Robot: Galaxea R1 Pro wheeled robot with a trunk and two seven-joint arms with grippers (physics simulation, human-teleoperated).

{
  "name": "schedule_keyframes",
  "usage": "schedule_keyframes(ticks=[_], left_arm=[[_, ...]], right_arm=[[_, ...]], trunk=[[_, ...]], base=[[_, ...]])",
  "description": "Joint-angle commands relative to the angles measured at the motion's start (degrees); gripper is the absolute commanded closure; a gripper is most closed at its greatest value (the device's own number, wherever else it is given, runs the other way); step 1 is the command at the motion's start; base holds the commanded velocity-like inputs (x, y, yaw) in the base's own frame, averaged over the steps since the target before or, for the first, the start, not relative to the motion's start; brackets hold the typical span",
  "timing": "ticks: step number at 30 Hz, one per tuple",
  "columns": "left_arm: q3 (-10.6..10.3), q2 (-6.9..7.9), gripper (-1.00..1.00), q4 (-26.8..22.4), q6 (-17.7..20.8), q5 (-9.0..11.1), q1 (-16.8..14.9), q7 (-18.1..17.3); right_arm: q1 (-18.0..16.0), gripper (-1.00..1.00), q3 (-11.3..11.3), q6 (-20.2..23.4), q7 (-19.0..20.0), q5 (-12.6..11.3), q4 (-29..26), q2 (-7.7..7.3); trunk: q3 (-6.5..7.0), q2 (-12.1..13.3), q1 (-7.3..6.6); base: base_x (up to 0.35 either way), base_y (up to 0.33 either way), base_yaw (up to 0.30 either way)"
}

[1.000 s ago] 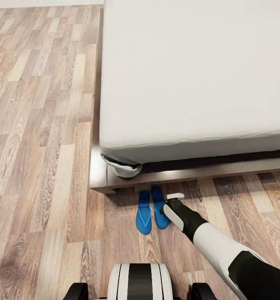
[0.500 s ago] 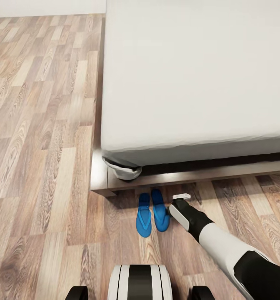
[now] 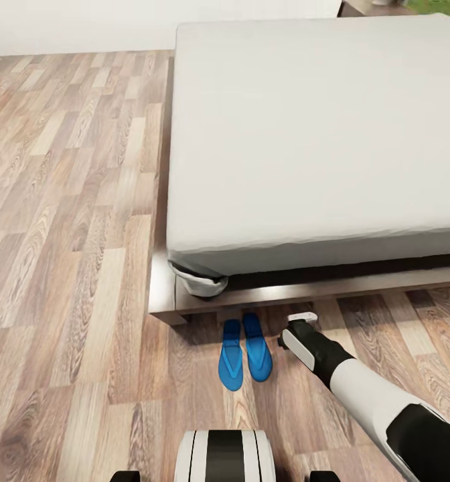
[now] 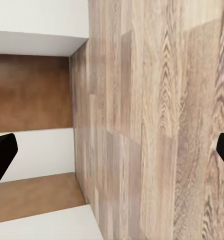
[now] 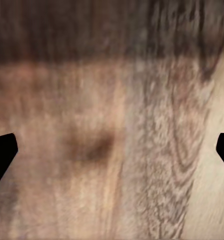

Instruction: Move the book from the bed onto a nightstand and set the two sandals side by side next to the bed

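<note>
Two bright blue sandals lie side by side on the wood floor, just off the bed's near corner. The bed has a plain grey mattress on a dark brown frame, and its top looks bare. The book is out of view. My right arm reaches down to the right of the sandals, a little apart from them. The right gripper is open over floor planks, with nothing between its fingertips. The left gripper is also open, over bare floor. A dark brown sliver past the bed's far end could be the nightstand.
A bunched grey-white sheet corner sits on the bed frame's near corner. Wood-plank floor stretches wide to the left of the bed up to a white wall. My base is just behind the sandals.
The head view has tilted up, showing more of the bed's far end. My right arm has drawn rightward away from the right sandal. The sandals have stayed put.
</note>
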Motion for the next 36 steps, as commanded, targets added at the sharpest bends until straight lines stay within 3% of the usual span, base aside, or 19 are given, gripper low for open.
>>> schedule_keyframes(ticks=[1,11,19,29,36], left_arm=[[-0.5,0.06,-1.0,-0.1,0.3,0.6,0.0,0.1],[-0.5,0.06,-1.0,0.0,0.3,0.6,0.0,-3.8],[-0.4,0.06,-1.0,1.7,0.3,0.8,0.0,-9.6],[-0.4,0.06,-1.0,2.6,0.3,1.0,0.0,-15.8],[-0.3,0.03,-1.0,3.7,0.2,1.2,0.0,-18.1]], right_arm=[[0.0,-1.0,0.5,0.2,-0.5,-0.7,-0.1,-0.38],[0.2,-1.0,0.5,0.2,-0.5,-0.7,-0.1,-2.21],[1.3,-1.0,0.6,0.2,-0.5,-0.6,2.6,-4.24],[2.4,-1.0,0.7,0.2,-0.5,-0.6,7.3,-4.72],[6.5,-1.0,0.8,0.2,-0.5,-0.5,10.5,-5.26]], trunk=[[0.19,0.0,-0.03],[2.41,0.1,-0.29],[4.18,0.2,-0.5],[6.39,0.4,-0.75],[7.94,0.5,-0.93]], base=[[0.0,0.0,0.0],[0.0,0.0,0.0],[0.0,0.0,0.0],[0.0,0.0,0.0],[0.0,0.0,0.0]])
